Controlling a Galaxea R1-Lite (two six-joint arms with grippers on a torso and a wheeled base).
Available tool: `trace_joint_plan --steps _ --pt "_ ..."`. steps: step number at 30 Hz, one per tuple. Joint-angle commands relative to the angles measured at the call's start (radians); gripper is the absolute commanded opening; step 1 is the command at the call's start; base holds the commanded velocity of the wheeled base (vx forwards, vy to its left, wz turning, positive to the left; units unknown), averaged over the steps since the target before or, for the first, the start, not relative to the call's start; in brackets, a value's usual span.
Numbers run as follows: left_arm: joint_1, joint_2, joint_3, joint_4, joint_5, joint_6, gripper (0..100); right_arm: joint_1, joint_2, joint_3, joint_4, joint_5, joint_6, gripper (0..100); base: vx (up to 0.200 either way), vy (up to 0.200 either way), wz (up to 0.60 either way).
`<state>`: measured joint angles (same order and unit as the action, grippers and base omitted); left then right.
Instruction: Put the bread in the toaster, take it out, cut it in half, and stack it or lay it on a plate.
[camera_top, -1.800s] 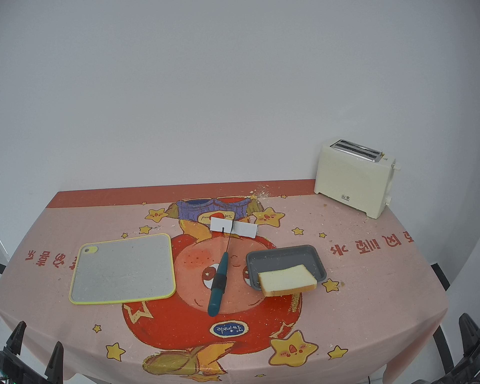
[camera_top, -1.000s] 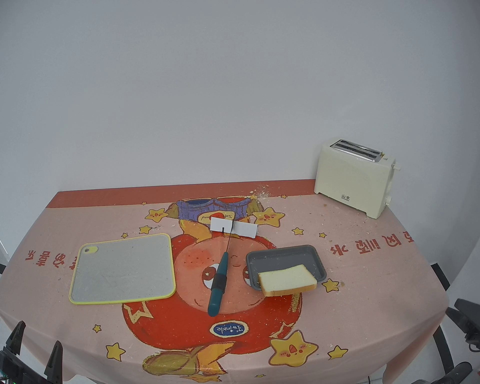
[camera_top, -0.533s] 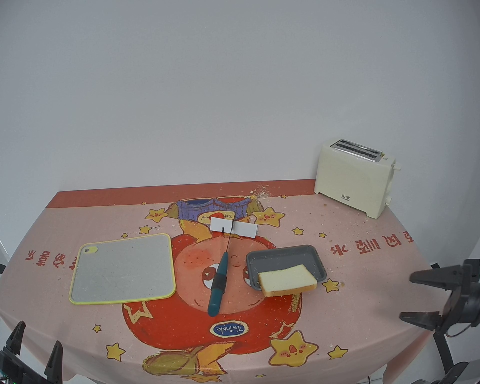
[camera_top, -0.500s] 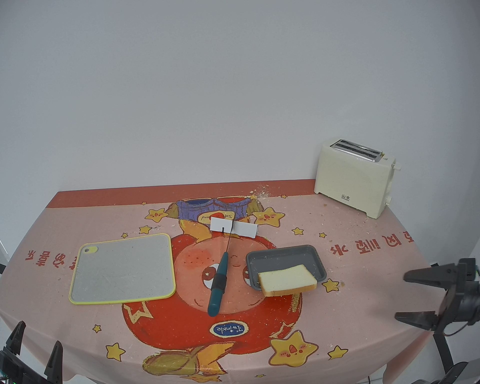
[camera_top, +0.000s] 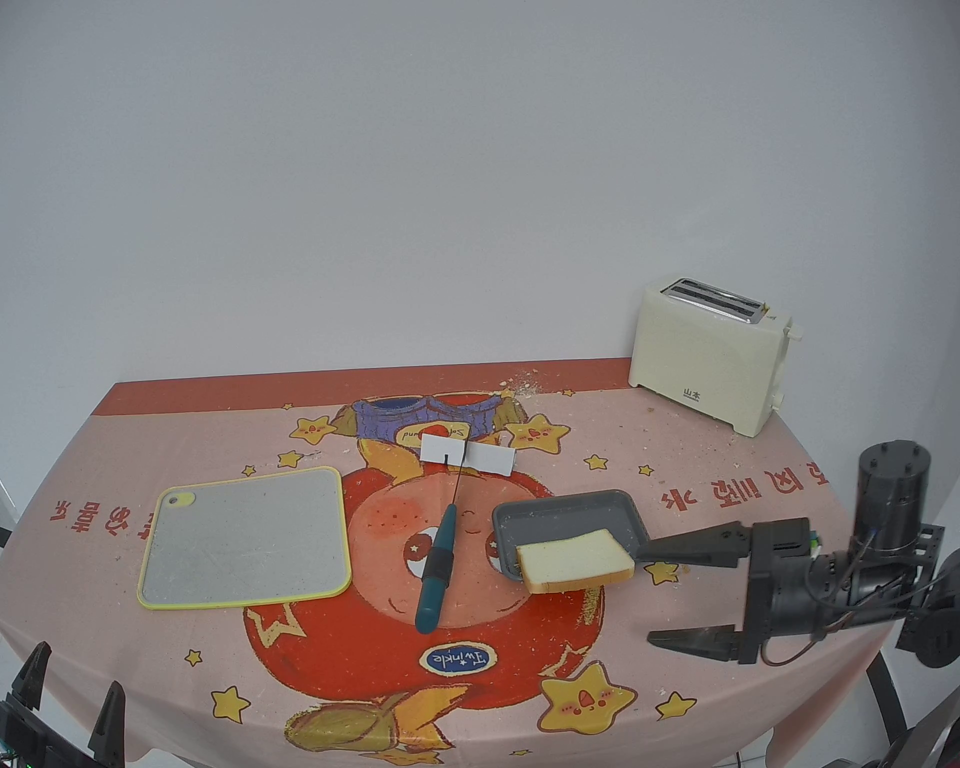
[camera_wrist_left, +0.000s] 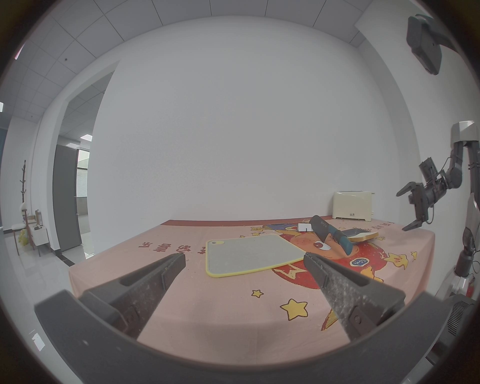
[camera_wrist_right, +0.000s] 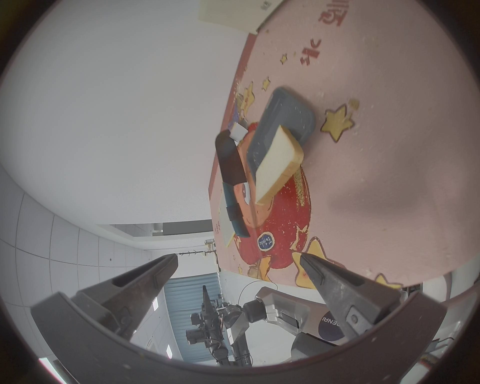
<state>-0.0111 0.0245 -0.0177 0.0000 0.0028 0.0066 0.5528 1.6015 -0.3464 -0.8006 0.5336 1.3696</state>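
Note:
A slice of bread (camera_top: 575, 560) lies half on a grey plate (camera_top: 560, 515) right of the table's middle, overhanging its near edge. My right gripper (camera_top: 645, 593) hovers open just right of the bread, fingers pointing at it, not touching. In the right wrist view the bread (camera_wrist_right: 278, 163) and plate (camera_wrist_right: 287, 112) lie ahead of that gripper (camera_wrist_right: 237, 259). The cream toaster (camera_top: 712, 355) stands at the back right, slots empty. A teal-handled knife (camera_top: 436, 570) lies left of the plate. My left gripper (camera_top: 80, 670) stays open at the near left corner.
A grey cutting board with a yellow rim (camera_top: 247, 537) lies on the left. The knife's blade tip rests in a small white holder (camera_top: 466, 454). Crumbs dot the cloth near the toaster. The near right part of the table has free room.
My right arm has swung left from the table's right edge over the table, its open gripper now beside the bread. The left arm and all objects have stayed put.

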Motion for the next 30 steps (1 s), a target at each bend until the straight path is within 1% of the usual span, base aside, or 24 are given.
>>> trace_joint_plan --steps 1,2,4,7,8,9,10,11,12,14,15,16,18,30 --pt "0.000 0.002 0.018 0.000 0.000 0.001 100 0.061 0.169 -0.002 -0.084 -0.049 0.032 100 0.000 0.000 0.00" --pt "0.000 0.002 0.018 0.000 0.000 0.001 100 0.062 0.176 -0.002 -0.101 -0.063 0.037 100 0.000 0.000 0.00" --pt "0.000 0.002 0.018 0.000 0.000 0.001 100 0.055 0.181 -0.013 -0.124 -0.070 0.042 100 0.000 0.000 0.00" --pt "0.000 0.002 0.018 0.000 0.000 0.001 100 0.049 0.207 -0.039 -0.126 -0.084 0.042 100 0.000 0.000 0.00" --pt "0.000 0.002 0.018 0.000 0.000 0.001 100 0.049 0.216 -0.046 -0.127 -0.096 0.042 100 0.000 0.000 0.00" --pt "0.000 0.002 0.018 0.000 0.000 0.001 100 0.047 0.230 -0.060 -0.127 -0.121 0.043 100 0.000 0.000 0.00" --pt "0.000 0.002 0.018 0.000 0.000 0.001 100 0.047 0.238 -0.071 -0.127 -0.135 0.043 100 0.000 0.000 0.00" --pt "0.000 0.002 0.018 0.000 0.000 0.001 100 0.047 0.238 -0.072 -0.127 -0.135 0.043 100 0.000 0.000 0.00" --pt "0.000 0.002 0.018 0.000 0.000 0.001 100 0.039 0.250 -0.089 -0.127 -0.152 0.054 100 0.000 0.000 0.00" --pt "0.000 0.002 0.018 0.000 0.000 0.001 100 0.033 0.252 -0.106 -0.127 -0.153 0.075 100 0.000 0.000 0.00" --pt "-0.001 0.002 0.018 0.000 0.000 0.001 100 0.033 0.252 -0.108 -0.127 -0.153 0.075 100 0.000 0.000 0.00" --pt "0.000 0.002 0.018 0.000 0.000 0.001 100 0.033 0.252 -0.121 -0.127 -0.155 0.089 100 0.000 0.000 0.00" --pt "0.000 0.002 0.018 0.000 0.000 0.001 100 0.032 0.256 -0.146 -0.127 -0.156 0.097 100 0.000 0.000 0.00" --pt "-0.001 0.002 0.018 0.000 0.002 0.001 100 0.026 0.293 -0.189 -0.123 -0.161 0.098 100 0.000 0.000 0.00"
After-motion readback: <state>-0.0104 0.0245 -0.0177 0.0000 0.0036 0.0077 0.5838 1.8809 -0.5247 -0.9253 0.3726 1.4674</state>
